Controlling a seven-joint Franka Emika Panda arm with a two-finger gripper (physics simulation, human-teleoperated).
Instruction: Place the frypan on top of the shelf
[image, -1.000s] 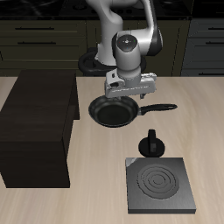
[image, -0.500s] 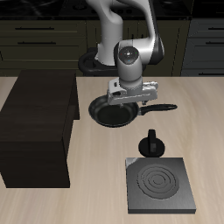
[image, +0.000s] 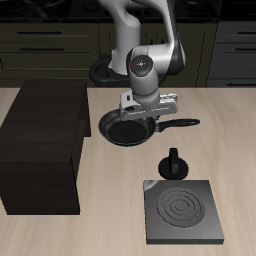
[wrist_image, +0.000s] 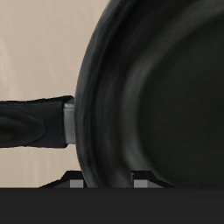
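Dark drawer cabinets (image: 40, 45) line the back of the scene, and a pale wooden tabletop (image: 110, 210) carries the objects. Farthest toward that view's left edge stands the shelf (image: 42, 140), a large near-black box with a flat, bare top. Beside it lies the frypan (image: 128, 127), a round shallow black pan whose straight handle (image: 180, 124) points away from the shelf; whether it rests on the tabletop or is slightly raised cannot be told. Nearer the front edge stand a small black knob-like piece (image: 174, 163) and a square stove plate (image: 183, 212) with concentric rings.

The arm reaches down from the back with its wrist upright, the gripper (image: 146, 112) directly over the pan's rim at the handle side. In the wrist view the pan's glossy interior (wrist_image: 162, 105) fills the frame and the handle root (wrist_image: 35, 122) sits close by; the fingers (wrist_image: 79, 183) straddle the rim, but whether they are clenched cannot be told.

The pan is judged rigid, moderately heavy and smooth; a rim hold near the handle would leave the far side prone to tipping.
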